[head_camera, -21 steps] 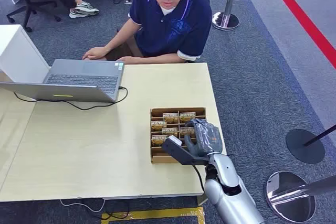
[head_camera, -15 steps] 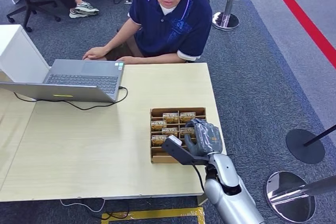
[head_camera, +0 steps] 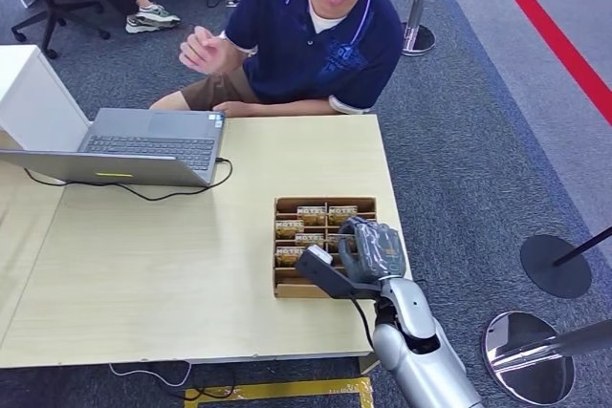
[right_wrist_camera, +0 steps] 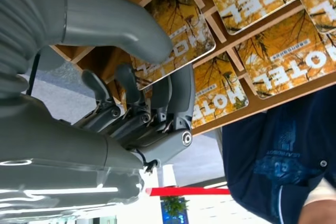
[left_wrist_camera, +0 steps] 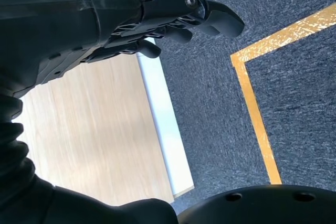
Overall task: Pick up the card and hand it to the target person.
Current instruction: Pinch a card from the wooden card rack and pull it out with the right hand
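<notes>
A brown cardboard box point(head_camera: 289, 286) with compartments of yellow hotel cards point(head_camera: 312, 212) sits near the table's right edge. My right hand point(head_camera: 372, 250) rests over its right side, fingers curled down into it. In the right wrist view the thumb point(right_wrist_camera: 118, 30) and darker fingers point(right_wrist_camera: 174, 98) pinch one card point(right_wrist_camera: 178, 40), which is tilted away from the other cards point(right_wrist_camera: 277, 61). The person point(head_camera: 325, 35) in a dark blue shirt sits at the far side of the table, one hand point(head_camera: 202, 50) raised. My left hand point(left_wrist_camera: 158, 19) hangs beside the table edge point(left_wrist_camera: 158, 103), fingers loosely extended, holding nothing.
An open grey laptop point(head_camera: 144, 145) with a black cable lies at the table's far left, by a white box point(head_camera: 32, 93). The light wooden table point(head_camera: 144, 265) is bare in the middle. Stanchion bases point(head_camera: 531, 355) stand on the carpet at the right.
The person has leaned to the right and lifted one hand off his knee. My right hand stays over the box, almost unmoved.
</notes>
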